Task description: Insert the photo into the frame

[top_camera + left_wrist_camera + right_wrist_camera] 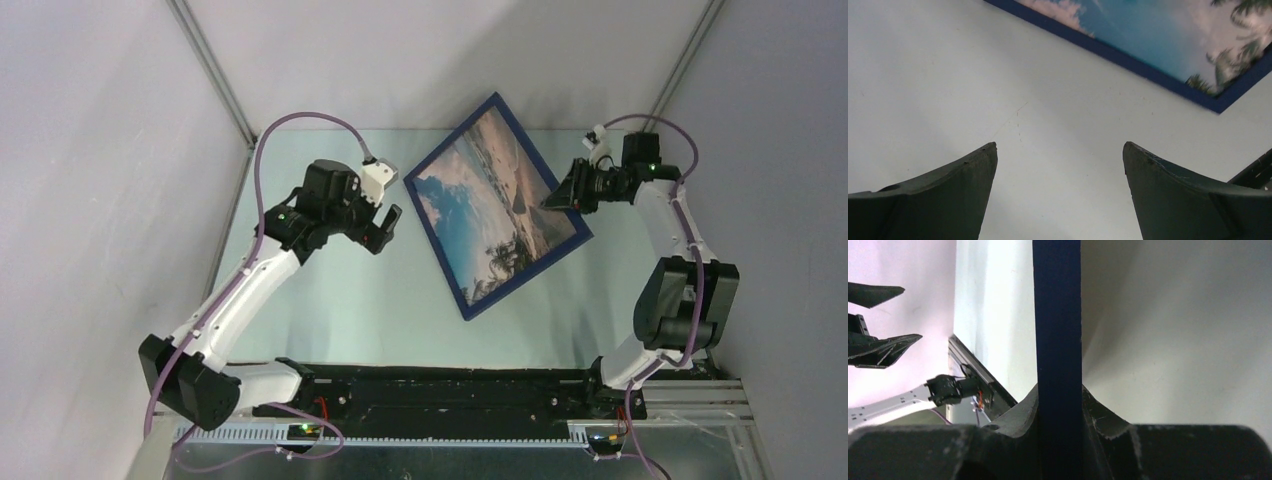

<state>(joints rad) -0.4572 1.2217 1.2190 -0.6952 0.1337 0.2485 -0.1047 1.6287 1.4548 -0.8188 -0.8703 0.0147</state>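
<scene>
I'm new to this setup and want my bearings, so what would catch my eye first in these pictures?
The bright beach photo, bordered by the dark blue frame, is held up at a slant above the pale table. The right tool is shut on the frame's right edge, while the left tool hangs open over the table just left of it.

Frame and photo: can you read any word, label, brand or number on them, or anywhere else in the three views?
None can be read.
The photo shows sky, clouds, palms and sand.
The frame rail is plain dark blue.
No lettering shows anywhere else.
</scene>
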